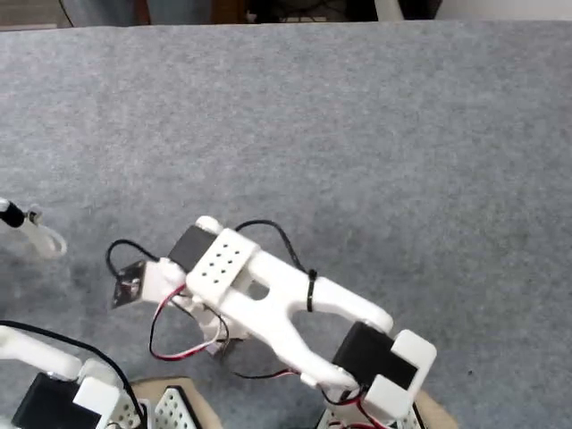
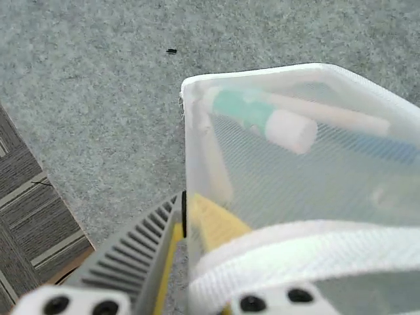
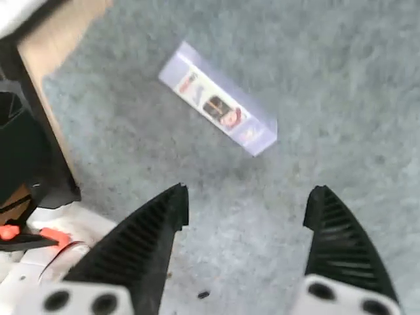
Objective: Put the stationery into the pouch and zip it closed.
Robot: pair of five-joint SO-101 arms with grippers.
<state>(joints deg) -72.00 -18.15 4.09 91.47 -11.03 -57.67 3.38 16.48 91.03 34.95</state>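
Observation:
A translucent mesh pouch (image 2: 308, 177) sits in my left gripper (image 2: 197, 262), which is shut on its white zipper edge. Inside it lie a green-and-white marker (image 2: 262, 118) and a pale pen (image 2: 341, 117). My right gripper (image 3: 246, 203) is open above the grey table, its black fingers (image 3: 147, 230) spread wide. A small bluish boxed eraser (image 3: 220, 108) lies flat on the table just beyond the fingertips, untouched. In the high view the right arm (image 1: 268, 286) stretches leftward over the near middle of the table, and a translucent bit (image 1: 40, 239) pokes in at the left edge.
The grey felt table (image 1: 357, 134) is bare from the middle to the far edge. The left arm's base (image 1: 54, 384) stands at the near left corner. Carpet-tile floor (image 2: 33, 197) shows past the table edge beside the pouch. Red and black wires (image 1: 179, 349) hang under the right arm.

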